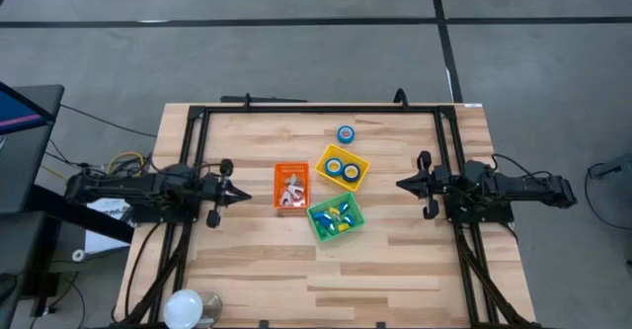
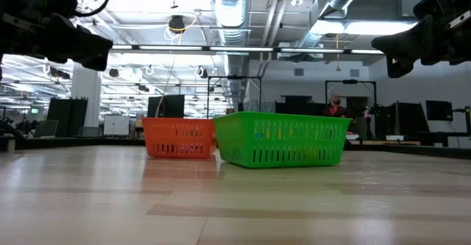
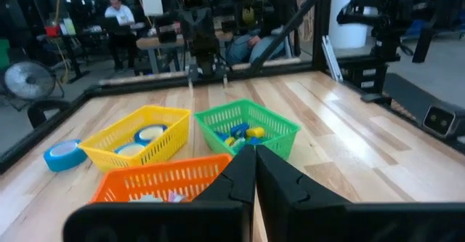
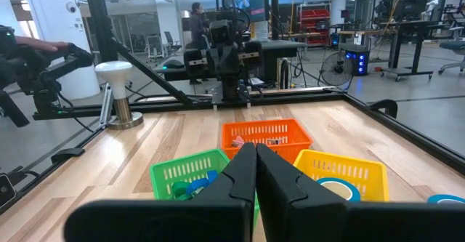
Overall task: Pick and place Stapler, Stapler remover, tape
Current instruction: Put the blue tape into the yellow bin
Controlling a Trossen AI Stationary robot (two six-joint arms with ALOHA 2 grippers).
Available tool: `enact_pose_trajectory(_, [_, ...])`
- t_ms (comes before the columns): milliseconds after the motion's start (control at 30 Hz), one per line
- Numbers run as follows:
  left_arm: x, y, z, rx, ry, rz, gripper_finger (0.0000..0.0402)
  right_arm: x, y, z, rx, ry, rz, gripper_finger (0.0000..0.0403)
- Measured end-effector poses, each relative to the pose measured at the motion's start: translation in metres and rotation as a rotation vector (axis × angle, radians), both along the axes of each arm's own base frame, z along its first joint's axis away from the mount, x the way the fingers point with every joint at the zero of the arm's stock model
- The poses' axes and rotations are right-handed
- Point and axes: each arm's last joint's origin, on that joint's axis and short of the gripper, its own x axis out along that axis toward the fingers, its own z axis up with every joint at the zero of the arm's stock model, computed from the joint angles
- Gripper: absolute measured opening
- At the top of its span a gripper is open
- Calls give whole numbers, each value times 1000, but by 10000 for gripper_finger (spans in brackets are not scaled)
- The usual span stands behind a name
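While both arms are held above the bench (image 1: 257,260), the left claw (image 1: 240,196) and the right claw (image 1: 403,183) are seen closed and empty, pointed at each other across three bins. From above, the orange bin (image 1: 291,187) is shown with small metal pieces inside, the green bin (image 1: 336,216) with blue and yellow items, and the yellow bin (image 1: 342,167) with two rolls of tape (image 1: 343,168). One loose tape roll (image 1: 345,133) is set on the bench just beyond the yellow bin. In the low view only the orange and green bins are shown; the yellow bin and all tape are hidden there. The loose roll (image 3: 64,155) is caught beside the yellow bin in the left wrist view. Farther off, a white lamp (image 4: 116,89) is picked up at the bench edge by the right wrist view, with people in the room behind.
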Motion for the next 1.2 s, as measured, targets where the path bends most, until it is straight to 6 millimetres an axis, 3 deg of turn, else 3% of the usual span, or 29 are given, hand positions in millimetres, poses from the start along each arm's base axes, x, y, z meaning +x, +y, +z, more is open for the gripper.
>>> enact_pose_trajectory(433, [-8,0,12,0,-145,0,4,0,0,0,0,1,0,1])
enact_pose_trajectory(1200, [-8,0,13,0,-153,0,4,0,0,0,0,0,0,1])
